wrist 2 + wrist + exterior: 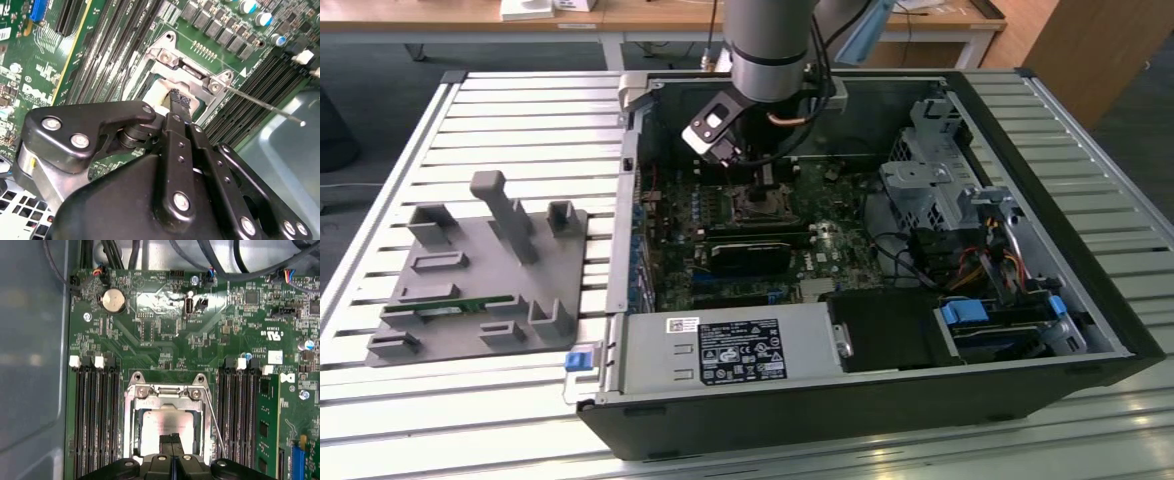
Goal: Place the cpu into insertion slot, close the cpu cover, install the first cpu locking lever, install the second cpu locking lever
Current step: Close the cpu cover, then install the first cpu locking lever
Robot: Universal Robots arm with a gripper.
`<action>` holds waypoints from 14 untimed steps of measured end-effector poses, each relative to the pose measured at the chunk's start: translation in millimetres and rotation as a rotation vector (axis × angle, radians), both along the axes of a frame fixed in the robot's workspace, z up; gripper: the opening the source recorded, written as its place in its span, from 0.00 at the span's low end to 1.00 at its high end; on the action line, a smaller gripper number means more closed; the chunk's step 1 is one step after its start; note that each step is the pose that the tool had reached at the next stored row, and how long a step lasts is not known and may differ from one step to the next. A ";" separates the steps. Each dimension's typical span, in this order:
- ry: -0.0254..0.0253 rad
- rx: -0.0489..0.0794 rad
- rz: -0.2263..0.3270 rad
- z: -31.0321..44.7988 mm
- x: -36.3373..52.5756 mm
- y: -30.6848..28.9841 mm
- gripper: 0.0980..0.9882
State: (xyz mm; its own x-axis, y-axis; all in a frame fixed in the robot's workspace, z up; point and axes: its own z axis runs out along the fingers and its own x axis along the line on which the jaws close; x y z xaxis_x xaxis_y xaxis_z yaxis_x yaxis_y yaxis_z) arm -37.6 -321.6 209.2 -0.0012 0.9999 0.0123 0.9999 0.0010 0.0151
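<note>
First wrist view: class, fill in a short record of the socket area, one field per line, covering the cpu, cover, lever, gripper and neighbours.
cpu: the cpu lies in the insertion slot, metal top showing
cover: the cpu cover lies flat, framing the cpu
lever: a thin metal lever slants away from the slot
gripper: the gripper is shut, tips over the cpu
neighbours: long black slots flank both sides

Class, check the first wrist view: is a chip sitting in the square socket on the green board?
Yes, a silvery-tan chip lies inside the metal frame, right by the gripper.
</note>
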 end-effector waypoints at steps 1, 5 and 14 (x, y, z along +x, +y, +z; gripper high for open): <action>0.0000 0.000 0.000 0.0 0.6 0.0 0.01; 0.0000 0.000 0.000 0.0 3.8 0.0 0.01; 0.0003 0.000 0.000 0.0 6.1 0.0 0.01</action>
